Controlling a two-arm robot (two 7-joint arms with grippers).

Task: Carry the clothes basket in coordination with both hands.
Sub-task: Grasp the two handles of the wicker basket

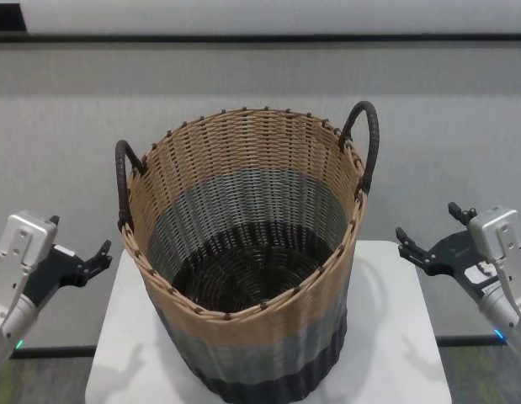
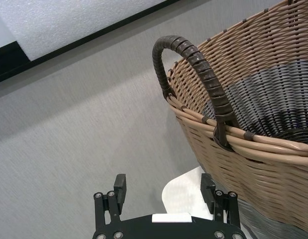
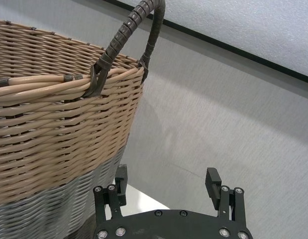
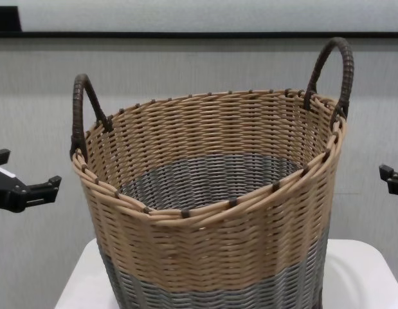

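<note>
The clothes basket [image 1: 243, 194] is a large round wicker tub, tan above and grey below, standing upright on a white table [image 1: 395, 337]. Dark wrapped loop handles rise from its rim on the left [image 1: 123, 181] and right [image 1: 367, 143]. My left gripper [image 1: 82, 242] hovers open beside the basket's left wall, below that handle and apart from it. In the left wrist view the fingers [image 2: 120, 188] are spread with the handle [image 2: 203, 74] ahead. My right gripper [image 1: 424, 231] hangs open off the right side, also clear of the basket. Its fingers [image 3: 213, 177] frame bare wall, the right handle [image 3: 129, 30] to one side.
A grey textured wall [image 1: 445, 101] with a dark strip along its top stands close behind the basket. The white table is barely wider than the basket, with rounded corners and floor [image 1: 487, 370] showing on either side.
</note>
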